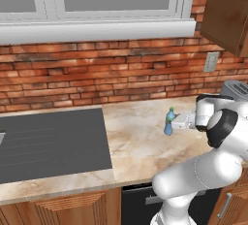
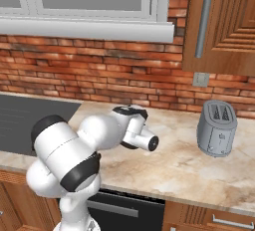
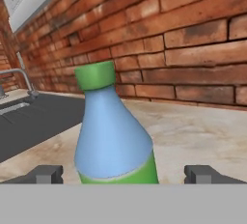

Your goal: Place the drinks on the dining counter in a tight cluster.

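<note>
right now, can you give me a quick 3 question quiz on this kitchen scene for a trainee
1. True or false: the blue bottle stands between the open pincer fingertips.
2. What colour is the bottle's cap? A red, B green, C grey
3. Fill in: the bottle stands on the marble counter beside the black ____.

Key: 1 true. 2 B. 3 sink.

Glossy white rounded arm (image 2: 94, 135) with black joints.

Bare marble (image 1: 140, 144) surrounds the blue bottle (image 1: 169, 121); brick wall (image 1: 97, 81) blocks behind.
</note>
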